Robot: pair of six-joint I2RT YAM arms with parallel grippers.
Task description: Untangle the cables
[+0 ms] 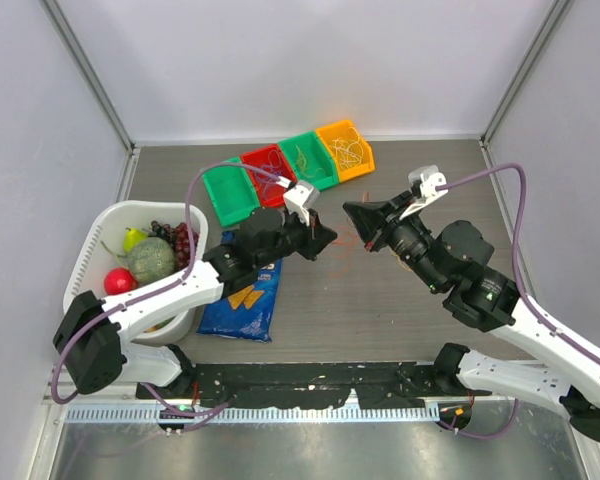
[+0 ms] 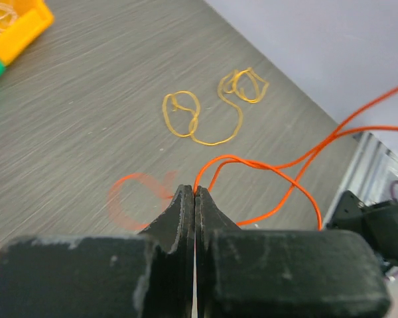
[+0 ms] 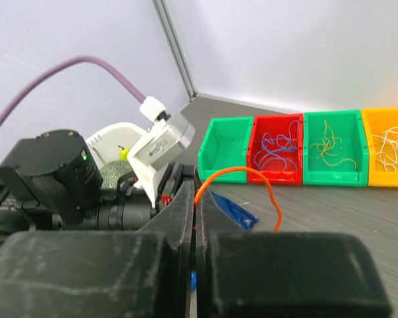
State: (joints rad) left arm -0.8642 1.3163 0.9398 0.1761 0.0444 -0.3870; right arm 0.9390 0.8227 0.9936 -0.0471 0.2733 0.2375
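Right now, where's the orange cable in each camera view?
Top external: orange cable, faint, at centre between the left tool and the right tool.
Left wrist: lower centre, looping right from the left tool's tip.
Right wrist: centre, arching from the right tool's tip.
Shared landmark: the orange bin.

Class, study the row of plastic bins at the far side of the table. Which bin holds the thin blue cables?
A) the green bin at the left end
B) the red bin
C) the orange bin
B: in the right wrist view, thin blue cable loops lie inside the red plastic bin.
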